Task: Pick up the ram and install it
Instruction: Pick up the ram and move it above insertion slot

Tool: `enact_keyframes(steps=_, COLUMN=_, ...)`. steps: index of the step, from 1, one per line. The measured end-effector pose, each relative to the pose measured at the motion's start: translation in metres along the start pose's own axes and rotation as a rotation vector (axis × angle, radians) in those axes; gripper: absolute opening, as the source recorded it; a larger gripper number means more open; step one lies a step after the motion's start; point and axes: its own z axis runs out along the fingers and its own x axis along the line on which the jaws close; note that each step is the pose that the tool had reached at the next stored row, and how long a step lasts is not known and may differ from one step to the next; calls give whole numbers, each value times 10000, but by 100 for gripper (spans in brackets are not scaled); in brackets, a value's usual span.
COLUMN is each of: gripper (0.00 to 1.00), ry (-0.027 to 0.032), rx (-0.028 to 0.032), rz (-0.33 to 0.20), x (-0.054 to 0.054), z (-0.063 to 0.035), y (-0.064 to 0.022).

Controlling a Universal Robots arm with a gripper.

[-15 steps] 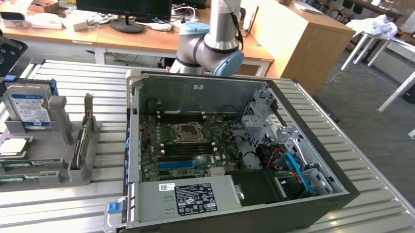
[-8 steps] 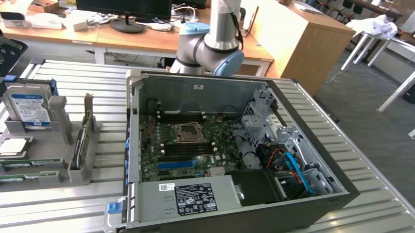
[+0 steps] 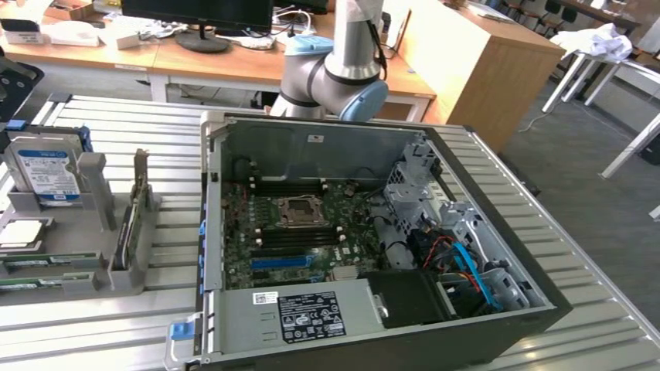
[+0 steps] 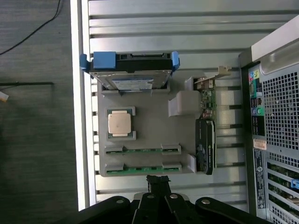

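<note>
Two ram sticks, thin green boards, lie side by side in slots of the grey holder tray (image 4: pixel 149 126): one ram stick (image 4: pixel 142 150) and a second ram stick (image 4: pixel 142 167) closer to the gripper. My gripper (image 4: pixel 158 181) hangs above the tray's edge just beyond the second stick, with its dark fingers shut together on nothing. In the exterior view the ram sticks (image 3: pixel 26 264) show as green strips at the near end of the tray (image 3: pixel 62 239). The open computer case (image 3: pixel 372 232) holds the motherboard (image 3: pixel 299 232) with its dark memory slots.
The tray also carries a silver hard drive (image 4: pixel 131 74) in blue brackets, a CPU (image 4: pixel 119 123) and an upright graphics card (image 4: pixel 205 144). The case's back panel (image 4: pixel 275 116) stands beside the tray. The arm's elbow (image 3: pixel 335 73) rises behind the case. A ribbed metal table (image 3: pixel 103 116) bears everything.
</note>
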Motion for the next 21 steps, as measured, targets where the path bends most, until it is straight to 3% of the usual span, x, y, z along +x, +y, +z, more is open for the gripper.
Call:
enact_keyframes(steps=4, gripper=11, ry=18, rx=-9, rz=-409, x=0, z=1, y=0)
enact_keyframes(steps=21, gripper=11, ry=156, rx=-81, rz=-3493, x=0, z=11, y=-1)
